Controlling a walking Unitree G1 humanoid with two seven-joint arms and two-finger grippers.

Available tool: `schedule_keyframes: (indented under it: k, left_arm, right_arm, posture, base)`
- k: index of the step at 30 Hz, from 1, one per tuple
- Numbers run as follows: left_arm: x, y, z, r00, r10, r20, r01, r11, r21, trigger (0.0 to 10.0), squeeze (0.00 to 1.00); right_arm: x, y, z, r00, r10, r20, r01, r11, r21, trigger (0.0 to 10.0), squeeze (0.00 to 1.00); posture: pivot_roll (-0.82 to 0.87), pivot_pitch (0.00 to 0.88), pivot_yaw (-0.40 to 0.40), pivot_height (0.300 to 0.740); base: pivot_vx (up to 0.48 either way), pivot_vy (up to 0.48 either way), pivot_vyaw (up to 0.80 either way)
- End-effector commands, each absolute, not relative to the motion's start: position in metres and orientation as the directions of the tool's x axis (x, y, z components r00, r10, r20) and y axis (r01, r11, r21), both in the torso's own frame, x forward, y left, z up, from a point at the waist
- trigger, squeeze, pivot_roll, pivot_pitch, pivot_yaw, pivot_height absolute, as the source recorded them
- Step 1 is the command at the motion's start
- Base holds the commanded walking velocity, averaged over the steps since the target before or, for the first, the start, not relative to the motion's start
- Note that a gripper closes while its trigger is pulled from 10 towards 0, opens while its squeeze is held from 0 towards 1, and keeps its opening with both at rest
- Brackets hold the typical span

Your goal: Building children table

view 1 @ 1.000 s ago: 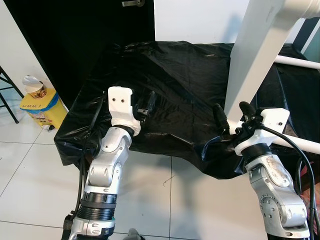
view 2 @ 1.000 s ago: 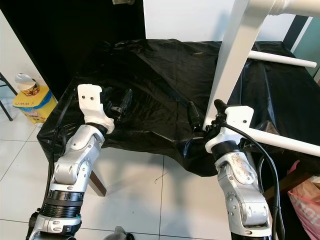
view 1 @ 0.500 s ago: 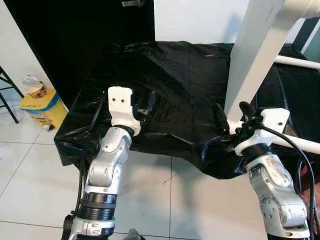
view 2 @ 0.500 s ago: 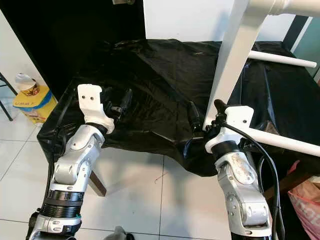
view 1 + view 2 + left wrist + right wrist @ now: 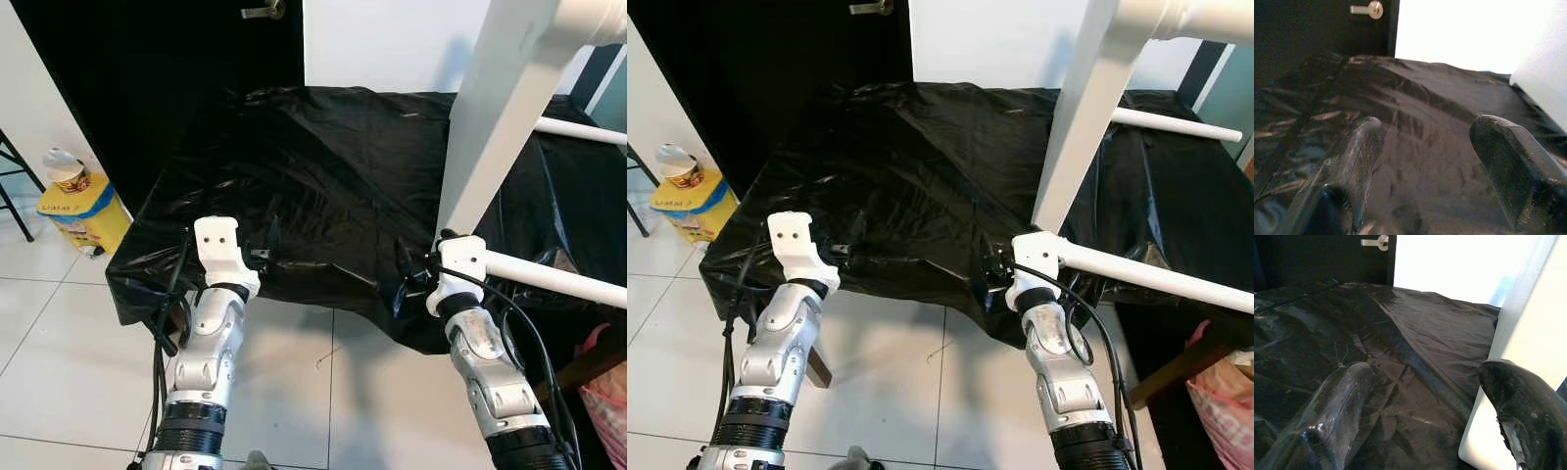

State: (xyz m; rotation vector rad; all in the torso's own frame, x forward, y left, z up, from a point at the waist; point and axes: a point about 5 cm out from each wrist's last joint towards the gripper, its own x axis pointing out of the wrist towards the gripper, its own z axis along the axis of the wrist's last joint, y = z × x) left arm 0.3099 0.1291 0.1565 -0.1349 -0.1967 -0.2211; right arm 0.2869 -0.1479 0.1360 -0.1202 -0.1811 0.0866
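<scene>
Table leg (image 5: 495,117), white and flat-sided, slants up from the black plastic sheet (image 5: 333,176) that covers the work surface, and a white round rail (image 5: 563,279) runs off from near its foot toward my right. I see my right gripper (image 5: 1425,416) at the sheet's front edge, just beside the leg's base, fingers (image 5: 1520,406) spread wide with nothing between them; the leg's white face sits next to one fingertip. My left gripper (image 5: 1430,166) hovers low over the near left part of the sheet, fingers apart and empty too. A yellow box (image 5: 83,211) with a cup on top stands on the tiled floor (image 5: 59,343) to my left, by the black door (image 5: 147,69).
</scene>
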Motion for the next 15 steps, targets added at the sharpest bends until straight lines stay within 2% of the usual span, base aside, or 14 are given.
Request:
schedule_keyframes:
  k: [1, 15]
  left_arm:
    - [0.310, 0.127, 0.157, 0.954, -0.210, 0.215, 0.237, 0.966, -0.107, 10.0, 0.00]
    - [0.307, 0.130, 0.138, 0.953, -0.208, 0.220, 0.240, 0.962, -0.132, 10.0, 0.00]
  right_arm:
    - [0.287, -0.148, 0.135, 0.980, 0.096, 0.176, -0.073, 0.988, -0.134, 10.0, 0.00]
    - [0.288, -0.151, 0.107, 0.985, 0.070, 0.159, -0.044, 0.986, -0.161, 10.0, 0.00]
  posture:
    - [0.02, 0.000, 0.000, 0.740]
    - [0.02, 0.000, 0.000, 0.740]
  base:
    - [0.000, 0.000, 0.00]
    - [0.000, 0.000, 0.00]
